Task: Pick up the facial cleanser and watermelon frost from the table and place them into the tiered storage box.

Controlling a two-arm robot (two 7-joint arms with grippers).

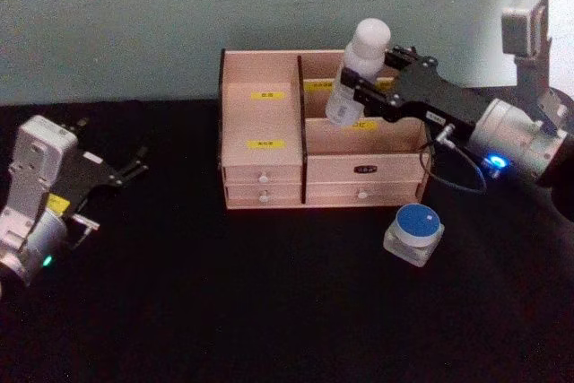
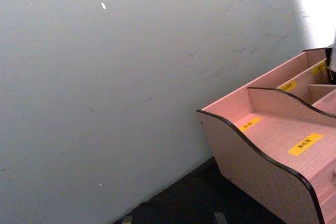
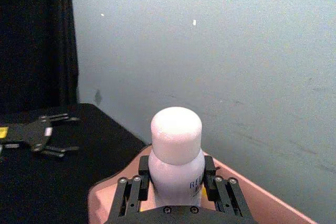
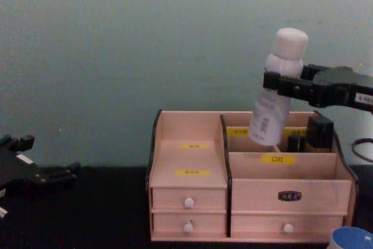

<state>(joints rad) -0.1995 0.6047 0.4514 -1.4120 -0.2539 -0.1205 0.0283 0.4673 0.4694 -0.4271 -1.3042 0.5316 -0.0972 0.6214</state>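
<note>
The right claw grips the facial cleanser around its upper body. The bottle hangs tilted over the rear right compartments of the tiered storage box; whether its base touches is unclear. The watermelon frost sits on the table in front of the box's right end, cut off in the chest view. The left claw rests spread, far left.

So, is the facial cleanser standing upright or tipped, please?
Tipped: held in the right claw, the facial cleanser leans, cap rightward, base over the tiered storage box.
</note>
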